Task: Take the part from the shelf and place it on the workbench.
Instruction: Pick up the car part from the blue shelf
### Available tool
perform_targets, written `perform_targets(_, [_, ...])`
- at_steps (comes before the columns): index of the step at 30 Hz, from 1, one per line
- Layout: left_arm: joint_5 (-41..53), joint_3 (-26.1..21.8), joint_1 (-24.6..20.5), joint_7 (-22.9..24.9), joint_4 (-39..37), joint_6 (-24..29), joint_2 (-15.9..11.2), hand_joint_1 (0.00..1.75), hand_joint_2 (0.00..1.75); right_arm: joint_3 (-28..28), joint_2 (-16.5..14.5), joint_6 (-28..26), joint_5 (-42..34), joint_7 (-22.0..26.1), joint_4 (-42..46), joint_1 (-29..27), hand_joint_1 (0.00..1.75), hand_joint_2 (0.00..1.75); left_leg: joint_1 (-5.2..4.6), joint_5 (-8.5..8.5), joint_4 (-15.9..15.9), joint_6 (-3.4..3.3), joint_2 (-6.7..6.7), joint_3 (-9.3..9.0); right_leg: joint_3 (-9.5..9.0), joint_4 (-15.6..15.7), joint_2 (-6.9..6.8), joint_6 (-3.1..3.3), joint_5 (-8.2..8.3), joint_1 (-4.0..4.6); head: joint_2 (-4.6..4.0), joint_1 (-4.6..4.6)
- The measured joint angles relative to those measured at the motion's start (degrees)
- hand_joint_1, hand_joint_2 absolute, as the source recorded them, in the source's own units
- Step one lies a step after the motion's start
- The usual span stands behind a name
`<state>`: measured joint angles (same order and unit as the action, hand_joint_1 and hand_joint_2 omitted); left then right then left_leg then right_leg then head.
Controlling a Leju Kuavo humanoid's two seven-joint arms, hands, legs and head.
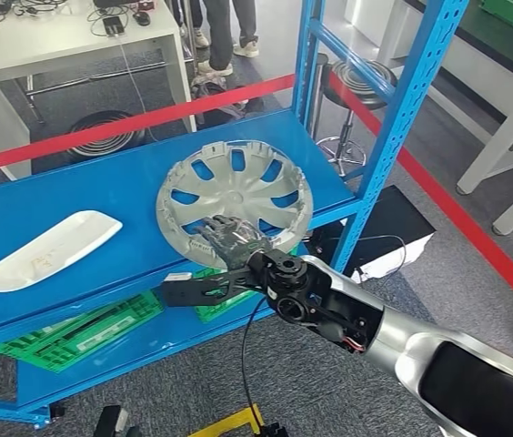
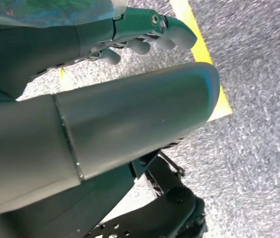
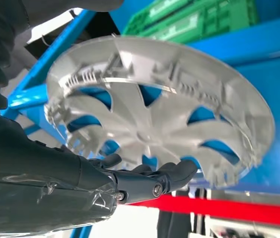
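A silver wheel cover (image 1: 240, 187) lies on the blue shelf (image 1: 68, 196), its near rim at the shelf's front edge. My right hand (image 1: 229, 238) is at that near rim, dark fingers laid over it but not gripping it; the thumb is hidden. In the right wrist view the fingers (image 3: 157, 178) are stretched out in front of the wheel cover (image 3: 161, 114), which shows its inner side. My left hand (image 2: 146, 34) hangs low over the grey carpet with its fingers stretched out and nothing in them.
A long white part (image 1: 41, 250) lies on the shelf's left half. Green trays (image 1: 82, 330) sit on the lower shelf. A blue upright post (image 1: 391, 137) stands right of the cover. Red barrier tape (image 1: 137, 120) crosses behind, with stools, white tables and a person's legs (image 1: 223, 32) beyond.
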<state>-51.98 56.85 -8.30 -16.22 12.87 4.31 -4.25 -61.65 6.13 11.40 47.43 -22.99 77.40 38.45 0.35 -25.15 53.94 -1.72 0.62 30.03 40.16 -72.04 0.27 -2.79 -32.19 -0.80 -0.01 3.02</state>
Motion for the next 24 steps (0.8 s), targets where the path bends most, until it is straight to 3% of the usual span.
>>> perform_targets(1, [0.0, 0.0, 0.1, 0.0, 0.0, 0.0, 0.0, 0.0, 0.0, 0.0, 0.0, 0.0, 0.0, -0.1, -0.1, -0.1, 0.0, 1.75, 0.02, 0.12, 0.1, 0.08, -0.01, 0.22, -1.51, 1.7, -0.02, -0.05, 1.31, -0.07, 0.0, 0.24])
perform_targets(3, [0.0, 0.0, 0.2, -0.1, 0.0, 0.0, 0.1, 0.0, 0.0, 0.0, 0.0, 0.0, 0.0, -0.2, -0.3, -0.1, 0.0, 1.75, 0.01, 0.11, 0.5, 0.35, -0.02, 0.51, -6.52, 9.5, -0.09, 0.04, 4.27, -0.17, 0.0, 0.65])
perform_targets(5, [-0.1, 0.0, 0.2, -0.1, 0.0, 0.1, 0.1, 0.0, 0.0, 0.0, 0.0, 0.0, 0.0, -0.5, -0.4, -0.1, 0.0, 1.75, -0.13, 0.13, 0.9, 0.85, -0.03, 0.86, -9.81, 15.3, -0.07, 0.51, 5.25, 0.01, 0.01, 0.71])
perform_targets(7, [-0.1, 0.0, 0.2, -0.2, 0.0, 0.2, 0.1, 0.0, 0.0, 0.0, 0.0, 0.1, 0.0, -0.9, -0.7, -0.3, 0.0, 1.75, -0.28, 0.2, 1.2, 1.16, -0.04, 1.25, -10.19, 16.7, 0.0, 1.2, 4.87, 0.18, 0.01, 0.48])
perform_targets(11, [-0.3, -0.1, 0.4, -0.3, 0.0, 0.4, 0.0, 0.0, 0.0, 0.3, 0.1, 0.1, 0.1, -1.6, -1.7, -1.0, 0.0, 1.75, -0.37, 0.36, 1.3, 0.3, 0.04, 1.42, -10.14, 17.2, 0.08, 1.67, 4.67, 0.24, -0.01, -0.48])
perform_targets(18, [-0.4, -0.1, 0.7, -0.5, 0.0, 0.4, 0.0, 0.0, 0.0, 0.9, 1.1, 0.0, 1.6, -4.4, -3.4, -1.7, 0.0, 1.75, -0.28, 0.8, 0.7, 1.04, 0.02, 1.31, -9.99, 17.1, 0.01, 2.14, 4.73, 0.38, 0.01, -0.95])
perform_targets(24, [-0.4, -0.1, 0.8, -0.7, 0.0, 0.4, 0.0, 0.0, 0.0, 3.1, 3.8, -0.3, 2.1, -6.9, -4.3, -3.0, 0.0, 1.75, -0.29, 0.63, 0.8, 1.45, 0.02, 1.35, -10.03, 17.1, -0.01, 2.21, 4.68, 0.36, 0.01, -0.97])
